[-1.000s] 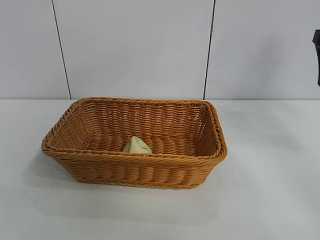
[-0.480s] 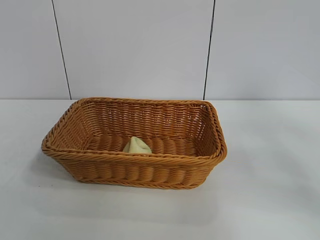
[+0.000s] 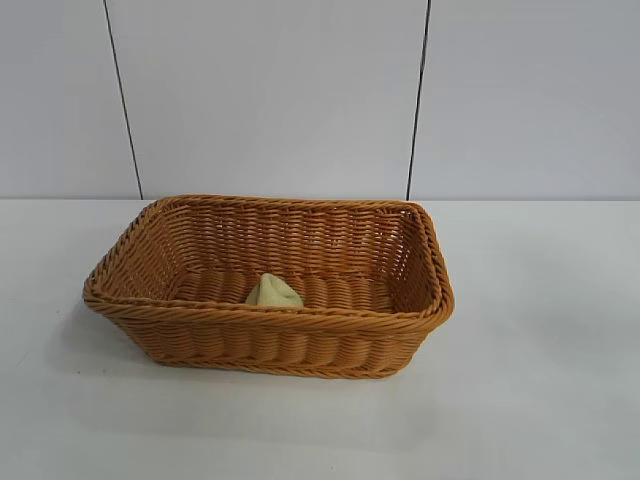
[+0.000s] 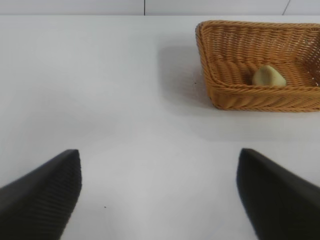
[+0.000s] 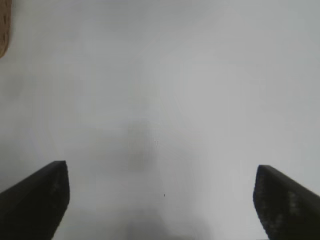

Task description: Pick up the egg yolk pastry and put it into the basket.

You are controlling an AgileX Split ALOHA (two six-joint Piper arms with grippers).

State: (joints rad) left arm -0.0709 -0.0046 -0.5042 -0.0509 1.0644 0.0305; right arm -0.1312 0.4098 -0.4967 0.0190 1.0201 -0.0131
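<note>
Left gripper [image 4: 159, 192] spread wide, holding nothing, over bare table [image 4: 100, 100], well apart from the basket [image 4: 235, 95]. Right gripper [image 5: 160, 200] likewise spread and empty above the tabletop, basket only at the frame's edge. Egg yolk pastry [image 3: 274, 291] lies inside the basket, on its woven floor against the near wall.

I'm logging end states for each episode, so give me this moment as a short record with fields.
pastry: egg yolk pastry lies on the floor of the basket, near its front wall
basket: upright on the white table
left gripper: open, over bare table, apart from the basket
right gripper: open, over bare table, holding nothing
task state: pastry is in the basket
</note>
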